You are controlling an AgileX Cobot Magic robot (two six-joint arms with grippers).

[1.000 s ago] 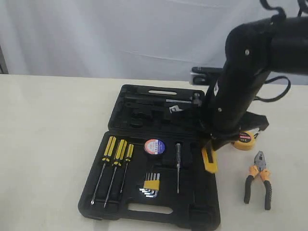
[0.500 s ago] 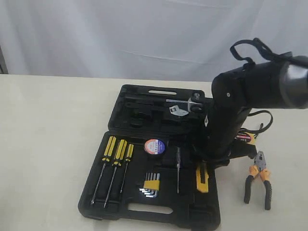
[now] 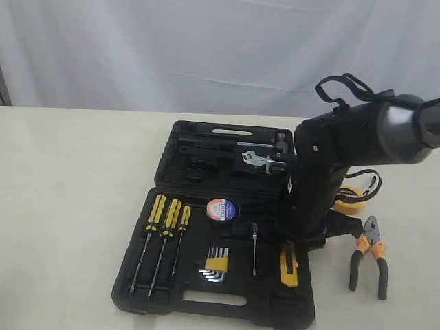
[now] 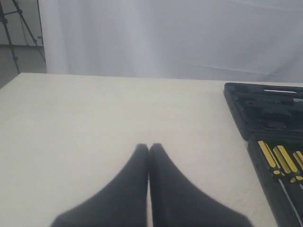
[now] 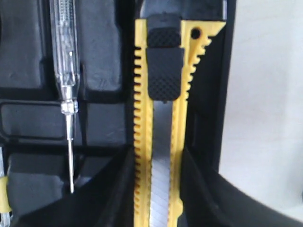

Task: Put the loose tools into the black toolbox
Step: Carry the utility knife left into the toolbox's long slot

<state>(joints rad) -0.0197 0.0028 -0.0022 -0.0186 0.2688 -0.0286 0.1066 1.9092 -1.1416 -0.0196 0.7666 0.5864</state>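
My right gripper [image 3: 297, 240] is shut on the yellow utility knife [image 3: 289, 265], holding it low over the right side of the open black toolbox [image 3: 206, 303]. In the right wrist view the knife [image 5: 161, 118] runs straight out between both fingers of the gripper [image 5: 157, 163], over a narrow slot by the box's wall. The black tape roll [image 3: 221, 208] sits inside the box. The yellow tape measure [image 3: 349, 200] and the orange-handled pliers [image 3: 370, 258] lie on the table right of the box. My left gripper [image 4: 149, 147] is shut and empty over bare table.
Three yellow-and-black screwdrivers [image 3: 165, 227], a hex key set [image 3: 216, 265] and a clear-handled tester [image 3: 254, 240] lie in the tray. The lid [image 3: 220, 155] lies flat behind the tray. A white curtain hangs at the back. The box edge [image 4: 265, 109] shows in the left wrist view.
The right arm has come almost straight down, carrying the knife from higher up to low over the tray's right slot. The left gripper shows no earlier frame.
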